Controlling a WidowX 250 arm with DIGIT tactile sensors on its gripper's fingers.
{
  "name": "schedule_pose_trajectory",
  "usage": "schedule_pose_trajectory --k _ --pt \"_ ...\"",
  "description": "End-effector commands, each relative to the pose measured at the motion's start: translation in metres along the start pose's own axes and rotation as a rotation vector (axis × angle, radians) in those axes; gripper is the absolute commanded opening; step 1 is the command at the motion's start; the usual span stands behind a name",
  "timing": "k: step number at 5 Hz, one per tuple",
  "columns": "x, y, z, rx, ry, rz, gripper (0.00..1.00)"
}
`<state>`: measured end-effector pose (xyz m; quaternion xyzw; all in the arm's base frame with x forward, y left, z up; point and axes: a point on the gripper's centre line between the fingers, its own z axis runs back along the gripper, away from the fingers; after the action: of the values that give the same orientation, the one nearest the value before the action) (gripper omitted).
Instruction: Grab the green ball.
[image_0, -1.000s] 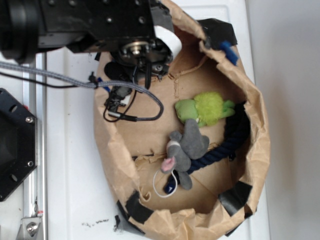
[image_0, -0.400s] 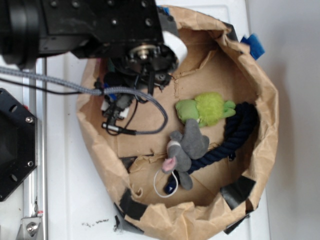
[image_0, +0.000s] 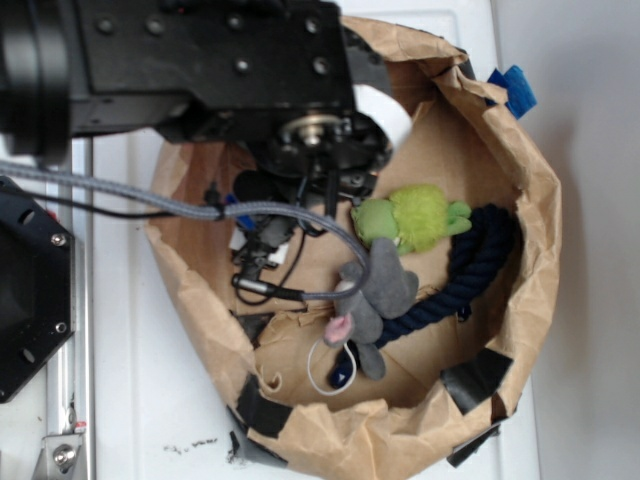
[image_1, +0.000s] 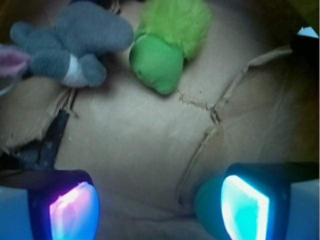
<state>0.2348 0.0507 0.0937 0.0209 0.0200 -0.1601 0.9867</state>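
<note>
The gripper hangs low inside the paper bag, its jaws wide apart, one pad glowing pink and the other cyan, with bare torn paper floor between them. The ball shows only as a rounded teal-green edge right against the inner side of the cyan pad, at the bottom of the wrist view; from outside, the arm hides it. Farther in lie a lime plush and, touching it, a grey mouse over a navy rope. A grey cable loops from the arm into the bag.
</note>
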Motion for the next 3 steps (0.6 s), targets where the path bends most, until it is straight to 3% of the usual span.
schedule_pose_trajectory --k 1,3 --pt "-0.005 0.017 -0.004 0.072 -0.018 -0.009 1.00" --pt "-0.019 0.024 -0.005 0.072 -0.002 -0.010 1.00"
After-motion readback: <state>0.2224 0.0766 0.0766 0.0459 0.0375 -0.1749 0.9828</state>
